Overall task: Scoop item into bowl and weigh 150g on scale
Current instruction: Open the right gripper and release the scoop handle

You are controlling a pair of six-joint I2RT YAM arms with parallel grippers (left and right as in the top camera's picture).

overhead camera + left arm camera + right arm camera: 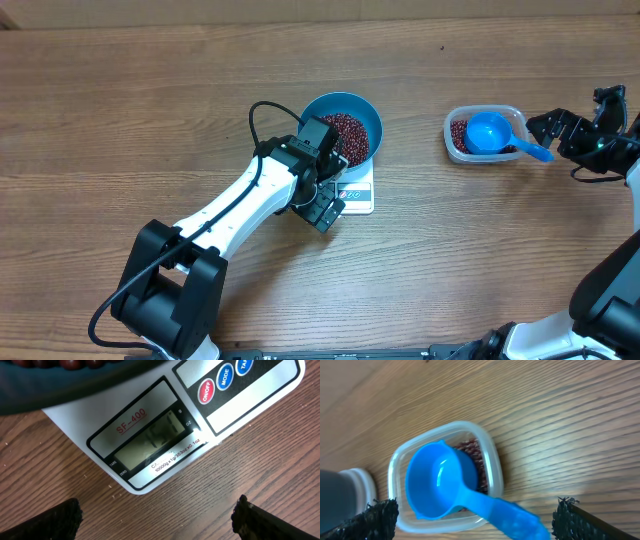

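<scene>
scoop (pixel 437 480) in tub (pixel 493 460), beans (pixel 347 133) in bowl (pixel 343 102)

Left arm (pixel 235 205) first: long white shell, smooth and rounded, w/ chunky black joints at both ends. There was a big black block by the base and smaller boxy black bits at the wrist. A thin black cable (pixel 254 118) looped off the wrist end, and more black cable lay along the white link & curled out past the base. The left gripper (pixel 322 207) was all black and angular. Close up, its fingertips (pixel 57 521) were matte black w/ a rough, pitted surface. Right arm (pixel 610 285): same scheme, black link, white sections. The right gripper (pixel 548 127) was black too, w/ a knobbly outline. Its fingertips (pixel 379 519) showed a coarse mesh-like texture, ragged at the edges.
</scene>
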